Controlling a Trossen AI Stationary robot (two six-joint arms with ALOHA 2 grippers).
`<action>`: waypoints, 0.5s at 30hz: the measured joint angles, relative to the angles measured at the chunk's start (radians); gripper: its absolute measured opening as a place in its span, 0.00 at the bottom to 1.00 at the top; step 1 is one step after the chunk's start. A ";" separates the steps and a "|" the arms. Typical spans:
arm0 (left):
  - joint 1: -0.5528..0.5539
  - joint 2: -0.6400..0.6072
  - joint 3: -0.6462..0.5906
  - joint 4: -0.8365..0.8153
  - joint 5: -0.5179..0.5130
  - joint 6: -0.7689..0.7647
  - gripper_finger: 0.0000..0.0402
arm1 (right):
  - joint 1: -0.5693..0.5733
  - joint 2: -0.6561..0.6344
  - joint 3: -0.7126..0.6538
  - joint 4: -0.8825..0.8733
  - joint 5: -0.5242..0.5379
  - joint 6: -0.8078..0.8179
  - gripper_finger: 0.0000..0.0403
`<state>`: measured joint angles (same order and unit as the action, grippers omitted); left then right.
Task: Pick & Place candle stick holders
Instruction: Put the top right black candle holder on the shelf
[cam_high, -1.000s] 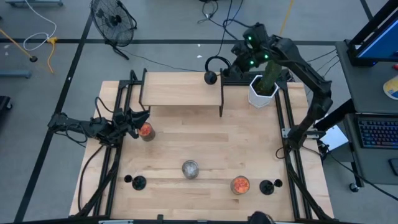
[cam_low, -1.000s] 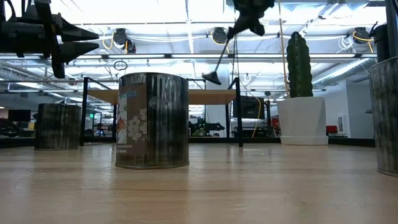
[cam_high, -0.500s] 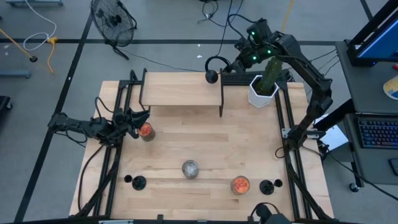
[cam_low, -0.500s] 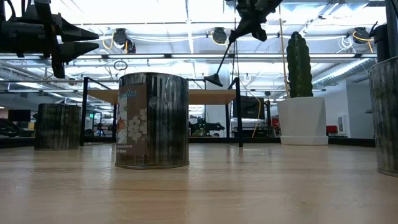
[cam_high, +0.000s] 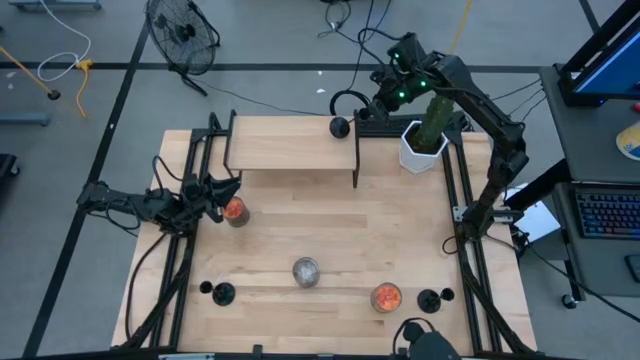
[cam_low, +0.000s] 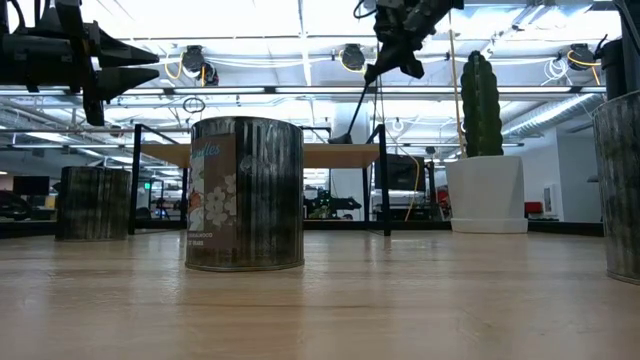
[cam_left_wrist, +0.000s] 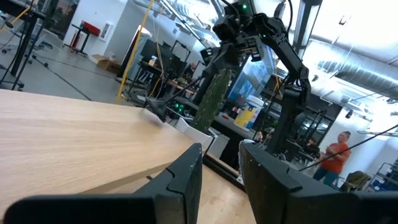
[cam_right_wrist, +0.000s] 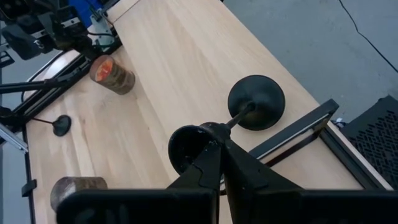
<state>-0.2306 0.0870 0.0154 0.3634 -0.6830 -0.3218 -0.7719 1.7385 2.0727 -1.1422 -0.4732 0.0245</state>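
Observation:
My right gripper (cam_high: 374, 102) hangs high over the table's far side, shut on a black candle stick holder (cam_right_wrist: 239, 117). The holder's round base (cam_high: 339, 126) is over the far right corner of a raised wooden shelf (cam_high: 290, 150). Whether the base touches the shelf, I cannot tell. Two more holders (cam_high: 222, 293) (cam_high: 430, 299) stand on their bases near the front edge. My left gripper (cam_left_wrist: 221, 177) waits open at the table's left edge, beside an orange-filled jar (cam_high: 234, 211). My right gripper pinches the holder's small cup top (cam_right_wrist: 185, 148) between its two fingers. The fingers come slanting down from the far right. The holder hangs tilted below them, its thin stem (cam_low: 358, 100) sloping down to the disc base (cam_right_wrist: 256, 102).
A silver can (cam_high: 306, 271) and a second orange jar (cam_high: 386, 296) stand toward the front. A cactus in a white pot (cam_high: 423, 143) is at the far right, close to my right arm. Black frame rails (cam_high: 455, 200) run along both sides.
My right gripper has sunk a little with the holder. The holder's base has come down closer to the shelf top, and its stem now hangs steeper.

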 joint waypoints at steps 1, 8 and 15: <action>0.000 0.000 0.000 0.000 0.000 0.002 0.28 | 0.000 0.000 0.000 0.001 -0.001 -0.001 0.00; 0.000 0.000 0.000 0.000 0.000 0.003 0.28 | -0.001 -0.001 0.000 -0.008 -0.002 0.005 0.00; 0.000 0.000 0.000 0.000 0.000 0.005 0.28 | -0.001 -0.001 0.000 -0.010 -0.002 0.008 0.00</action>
<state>-0.2306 0.0872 0.0154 0.3634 -0.6830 -0.3172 -0.7727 1.7378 2.0727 -1.1524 -0.4750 0.0321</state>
